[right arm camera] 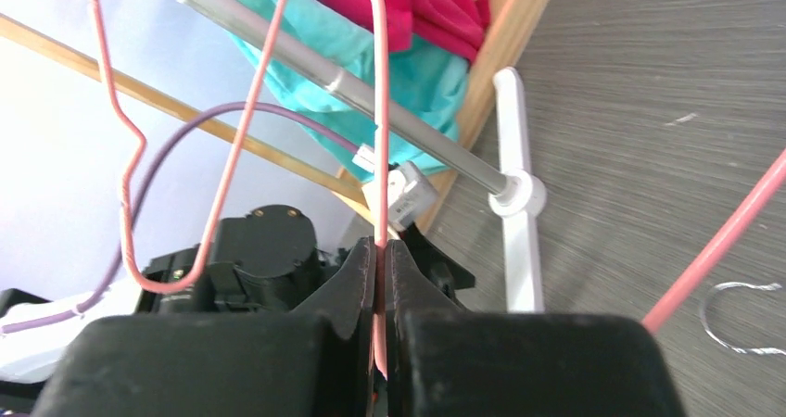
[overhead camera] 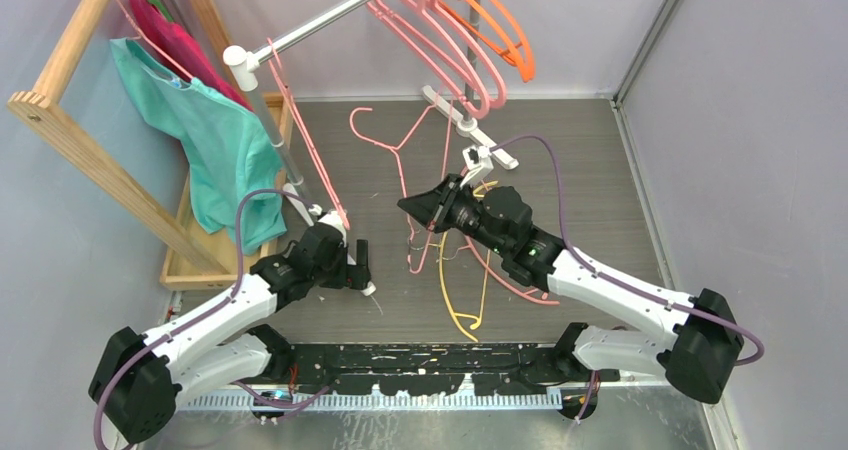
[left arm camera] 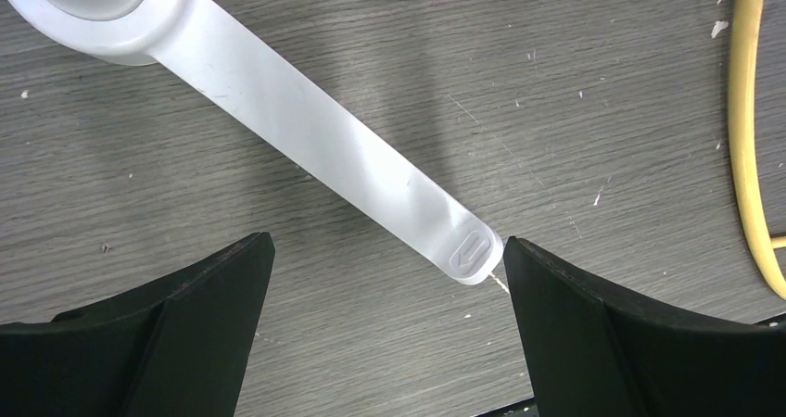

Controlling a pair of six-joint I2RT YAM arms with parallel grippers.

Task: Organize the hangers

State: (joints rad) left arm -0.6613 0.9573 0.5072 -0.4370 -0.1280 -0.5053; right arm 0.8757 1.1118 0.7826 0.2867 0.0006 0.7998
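Right now the right gripper (right arm camera: 382, 250) is pinched tight on a thin pink hanger (right arm camera: 380, 111), the wire squeezed between its black fingers and running up out of them in front of the metal rail (right arm camera: 306, 65). Further along that rail (overhead camera: 330, 20), thick pink hangers (overhead camera: 440, 40) and orange hangers (overhead camera: 500, 40) hang bunched together, and a second thin pink hanger (overhead camera: 300, 130) dangles near its left end. A yellow hanger (overhead camera: 447, 280) lies on the grey table (overhead camera: 580, 170) between the arms. The left gripper (left arm camera: 387, 250) is spread wide and holds nothing, hovering over the rack's white foot (left arm camera: 315, 130)
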